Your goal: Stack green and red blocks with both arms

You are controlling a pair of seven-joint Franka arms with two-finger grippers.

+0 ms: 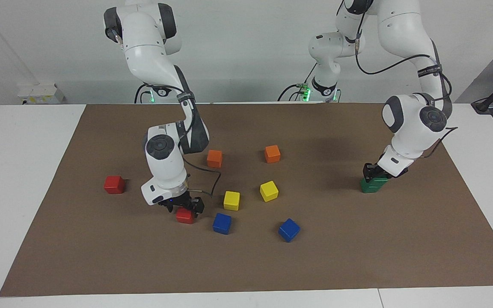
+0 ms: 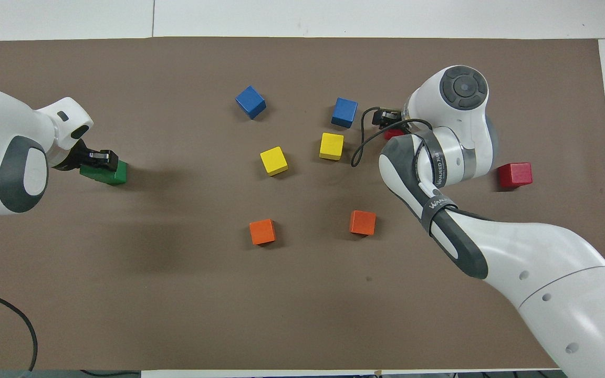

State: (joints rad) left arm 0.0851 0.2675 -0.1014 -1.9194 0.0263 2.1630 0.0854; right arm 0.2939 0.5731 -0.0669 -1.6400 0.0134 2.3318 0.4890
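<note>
Here, the scene is read across the facing view.
Spare red block (image 1: 114, 184): left on the brown mat (image 1: 246, 265) toward the right arm's end, as the base to be stacked on.
Right hand (image 1: 185, 204): lowered over the second red block (image 1: 185, 216), fingers spread wide around it, nothing gripped yet, so a grasp is judged next.
Orange, yellow, blue cubes: left mid-counter, not needed.
Left hand (image 1: 376, 174): closed on the upper green block (image 1: 379, 181), held on the lower green block (image 1: 368, 187) for placing.
</note>
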